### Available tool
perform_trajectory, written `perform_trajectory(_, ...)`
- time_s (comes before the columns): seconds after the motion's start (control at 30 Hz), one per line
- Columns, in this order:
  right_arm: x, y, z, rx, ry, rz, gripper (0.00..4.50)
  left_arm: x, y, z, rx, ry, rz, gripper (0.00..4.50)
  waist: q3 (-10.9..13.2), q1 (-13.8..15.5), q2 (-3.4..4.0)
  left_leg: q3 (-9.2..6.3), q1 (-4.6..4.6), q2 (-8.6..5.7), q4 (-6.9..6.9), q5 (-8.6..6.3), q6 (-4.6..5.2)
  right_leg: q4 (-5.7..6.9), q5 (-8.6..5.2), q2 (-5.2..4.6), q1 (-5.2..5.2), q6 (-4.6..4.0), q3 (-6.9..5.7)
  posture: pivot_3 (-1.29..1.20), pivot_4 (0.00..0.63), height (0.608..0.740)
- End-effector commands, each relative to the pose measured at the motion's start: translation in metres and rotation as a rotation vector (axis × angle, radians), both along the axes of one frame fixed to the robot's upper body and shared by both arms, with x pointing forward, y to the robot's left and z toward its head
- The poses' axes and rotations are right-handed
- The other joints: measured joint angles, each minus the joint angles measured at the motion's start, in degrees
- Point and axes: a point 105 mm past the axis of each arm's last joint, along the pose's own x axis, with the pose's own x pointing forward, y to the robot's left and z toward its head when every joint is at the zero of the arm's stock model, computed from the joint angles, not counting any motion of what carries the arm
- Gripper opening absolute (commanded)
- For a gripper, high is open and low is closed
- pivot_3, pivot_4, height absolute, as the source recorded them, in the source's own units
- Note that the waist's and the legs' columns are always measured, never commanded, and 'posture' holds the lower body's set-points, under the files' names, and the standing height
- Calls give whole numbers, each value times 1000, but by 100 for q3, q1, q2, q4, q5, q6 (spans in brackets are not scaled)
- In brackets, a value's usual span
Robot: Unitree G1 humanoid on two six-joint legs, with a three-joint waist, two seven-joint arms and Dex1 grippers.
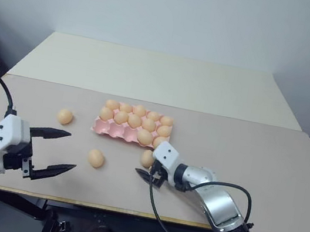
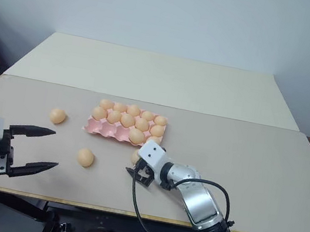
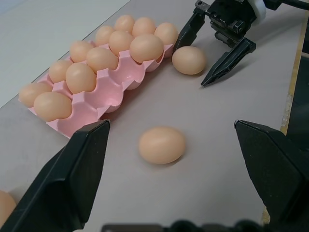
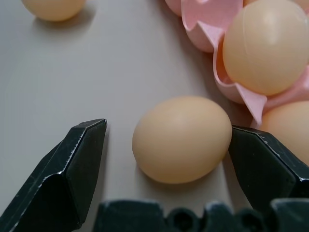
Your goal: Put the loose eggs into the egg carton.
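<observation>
Table [image 1: 267, 158], right pincer [image 1: 147, 169] half-hiding egg [image 1: 147, 157]

No text, label, brand, number or sign can be read anywhere in these views. The egg carton [image 1: 118, 130] is plain pink with no print, and the eggs in and beside it carry no stamps. The counter [image 1: 268, 153] beneath the carton is unmarked.
</observation>
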Motion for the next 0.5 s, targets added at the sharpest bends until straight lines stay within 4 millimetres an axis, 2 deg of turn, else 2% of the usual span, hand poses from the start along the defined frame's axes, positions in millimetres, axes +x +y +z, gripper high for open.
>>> perform_trajectory(0.03,2,3,17,30,-65,7,4452,1,-4,8,15,-52,-19,4500,0,-1,0,0,0,0,0,0,0,0,0,0,0,0,0,0,150,740)
perform_trajectory(0.1,2,3,16,34,-54,9,4452,1,-5,7,16,-53,-19,4500,0,0,0,0,0,-1,0,0,0,0,0,-1,0,0,0,0,150,740)
perform_trajectory(0.13,2,4,16,34,-53,8,4290,1,-5,7,16,-54,-19,4500,0,0,0,1,0,-1,0,0,0,-1,0,-1,0,0,0,0,150,740)
perform_trajectory(0.2,1,4,15,30,-55,18,3855,2,-5,7,17,-54,-19,4500,0,0,0,0,0,-1,0,0,0,-1,0,-1,0,0,0,0,150,740)
perform_trajectory(0.33,1,2,16,21,-65,13,2489,3,-6,7,17,-57,-18,4500,0,0,0,1,0,-1,0,0,0,-1,0,-1,0,0,0,0,150,740)
perform_trajectory(0.37,1,1,16,17,-70,11,2331,3,-6,7,17,-58,-17,4500,0,0,0,0,0,0,0,0,0,-1,0,-1,0,0,0,0,150,740)
perform_trajectory(0.5,-2,-4,20,6,-84,19,2247,3,-6,6,16,-57,-15,4500,0,0,0,0,-1,-1,0,0,-1,-1,0,-1,0,0,0,0,150,740)
